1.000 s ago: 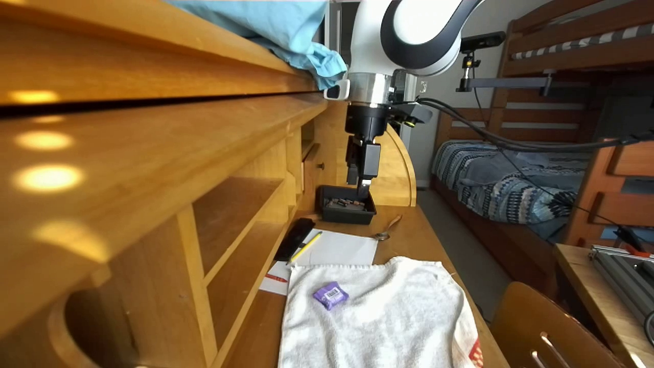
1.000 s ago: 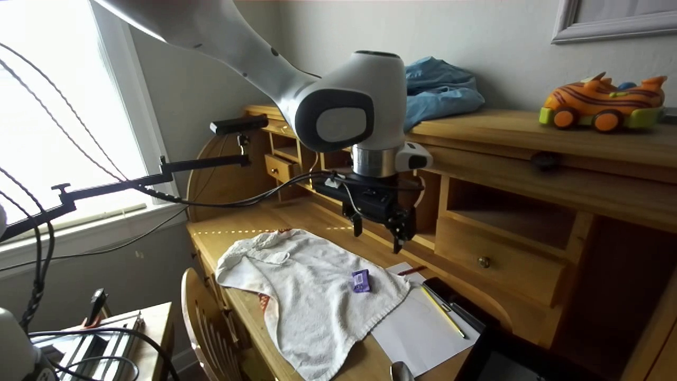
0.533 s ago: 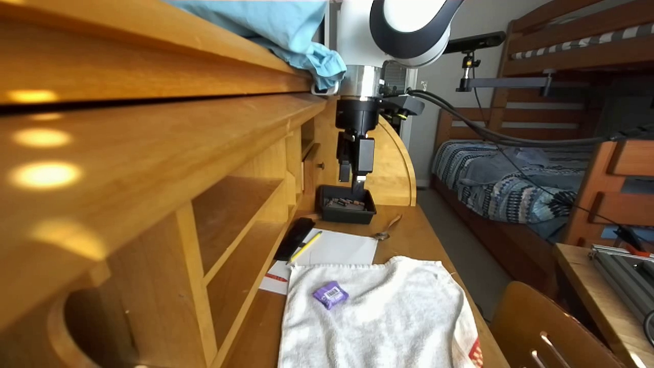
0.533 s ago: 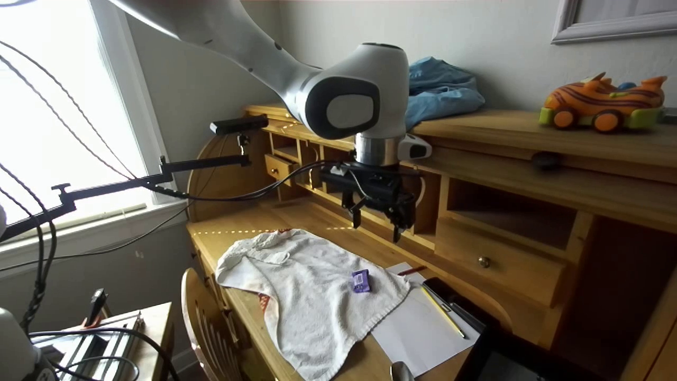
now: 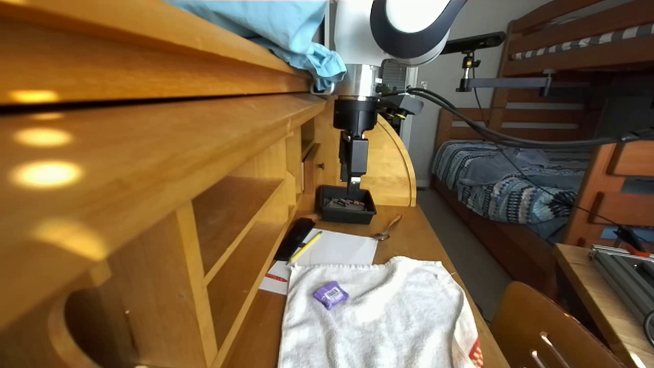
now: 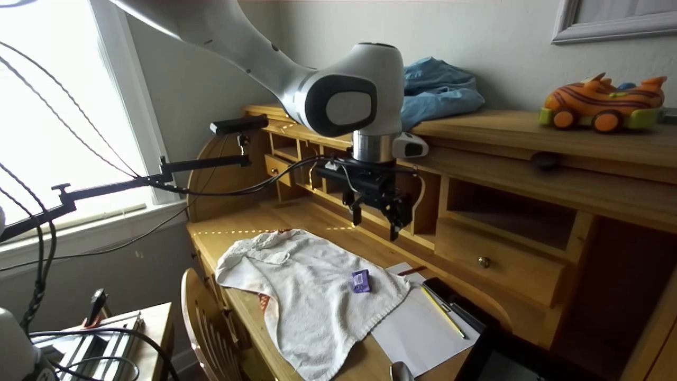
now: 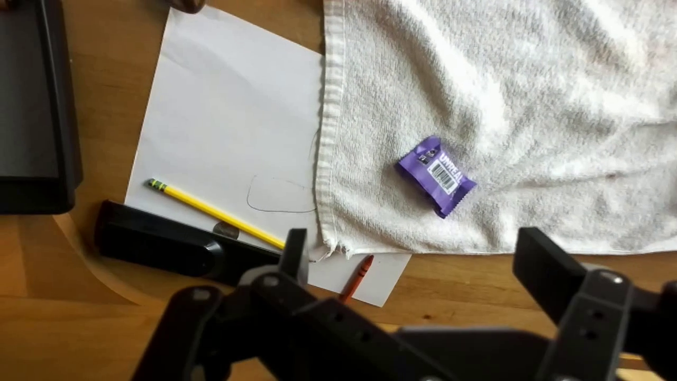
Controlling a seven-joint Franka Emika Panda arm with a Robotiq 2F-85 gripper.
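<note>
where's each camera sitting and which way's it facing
Wrist view: beside the gripper, facing down at the towel; its open fingers show.
An exterior view: near the black tray, facing over the towel; arm and gripper show.
An exterior view: beside the shelves, facing along the desk towards the tray; arm's end and gripper show.
Both exterior views share the purple packet.
</note>
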